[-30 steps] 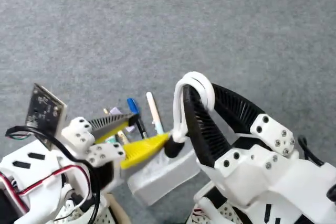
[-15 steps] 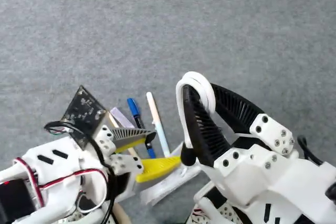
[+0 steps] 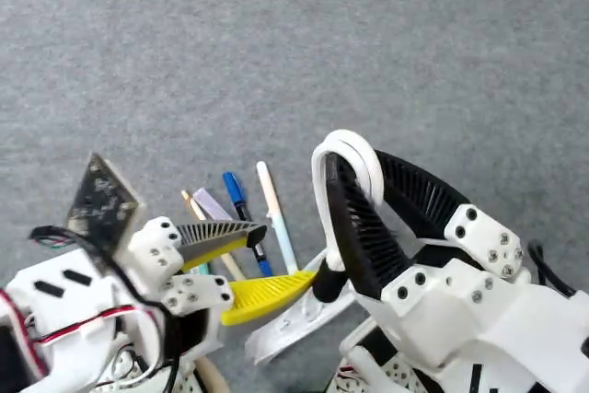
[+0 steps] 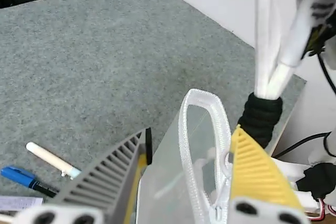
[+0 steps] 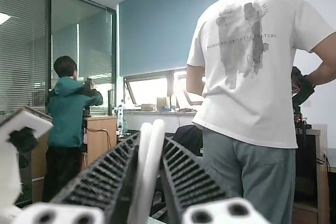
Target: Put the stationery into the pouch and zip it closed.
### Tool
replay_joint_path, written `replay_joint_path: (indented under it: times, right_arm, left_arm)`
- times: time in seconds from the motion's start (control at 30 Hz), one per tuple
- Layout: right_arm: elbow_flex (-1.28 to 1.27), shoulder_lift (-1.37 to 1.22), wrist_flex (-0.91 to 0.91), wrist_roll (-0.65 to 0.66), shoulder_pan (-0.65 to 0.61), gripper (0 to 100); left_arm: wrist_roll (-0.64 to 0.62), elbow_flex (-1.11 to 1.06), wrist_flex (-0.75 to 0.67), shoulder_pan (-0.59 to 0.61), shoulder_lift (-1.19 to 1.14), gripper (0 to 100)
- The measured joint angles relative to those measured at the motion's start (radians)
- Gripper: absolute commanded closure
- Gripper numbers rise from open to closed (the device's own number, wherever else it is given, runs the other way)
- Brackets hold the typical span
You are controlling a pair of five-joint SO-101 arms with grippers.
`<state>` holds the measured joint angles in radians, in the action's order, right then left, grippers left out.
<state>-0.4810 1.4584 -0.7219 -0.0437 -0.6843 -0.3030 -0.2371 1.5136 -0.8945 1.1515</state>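
The left jaws stand spread, the ribbed grey one on one side and the yellow one on the other, with the open end of the pouch (image 4: pixel 173 182) between them. Its white zipper edge lies against the yellow jaw.

The right jaws are pressed together on the pouch's white strap (image 5: pixel 149 161), which loops up over them. The strap runs down to a black knot (image 4: pixel 261 116) beside the yellow jaw.

The one pouch, translucent, hangs by its strap from the right jaws, between the two arms.

Just beside the grey jaw, outside the pouch, lie four pieces of stationery: one white pen (image 3: pixel 274 209), one blue pen (image 3: pixel 235 192), one tan pencil (image 3: pixel 190 202) and one pale flat piece (image 3: pixel 212 202). They lie close together and roughly parallel.
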Motion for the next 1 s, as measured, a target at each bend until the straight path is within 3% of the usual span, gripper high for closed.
replay_joint_path:
  times: [0.5, 0.6, 0.7, 0.8, 1.0]
  right_arm:
    - [-0.002, 0.0, -0.005, 0.002, -0.034, 98.7]
    - [-0.002, 0.017, -0.006, 0.002, -0.034, 98.7]
    - [-0.003, 0.026, -0.015, 0.002, -0.035, 98.7]
    - [-0.003, 0.029, -0.046, 0.002, -0.035, 98.7]
    - [-0.003, 0.043, -0.052, 0.002, -0.035, 98.7]
  left_arm:
    - [-0.003, -0.187, -0.041, 0.0, 0.002, 75]
    - [-0.003, -0.222, -0.069, 0.0, 0.002, 83]
    - [-0.003, -0.23, -0.084, 0.0, 0.003, 98]
    - [-0.003, -0.232, -0.095, 0.0, 0.003, 94]
    - [-0.002, -0.232, -0.097, -0.006, 0.003, 97]
